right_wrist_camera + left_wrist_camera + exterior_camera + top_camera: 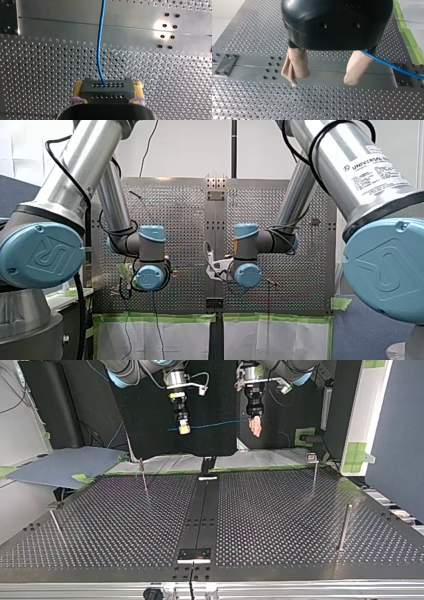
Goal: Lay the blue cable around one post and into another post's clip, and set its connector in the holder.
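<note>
Barely started, it seems — the dark grey block connector [107,91] is pinched in my right gripper [108,85] and the thin blue cable [215,424] is strung through the air to my left gripper [322,82], beige pads [295,65] spread — no slim metal post [344,527] wrapped, nothing clipped yet.

1. Front view: behind and above the arms [112,195], facing out over the surface [280,220].
2. Top view: high, looking down across the surface, facing the arms.
3. Wrist views: close, along left hand [322,82] and right hand [107,88]; both share the cable [387,63].
</note>
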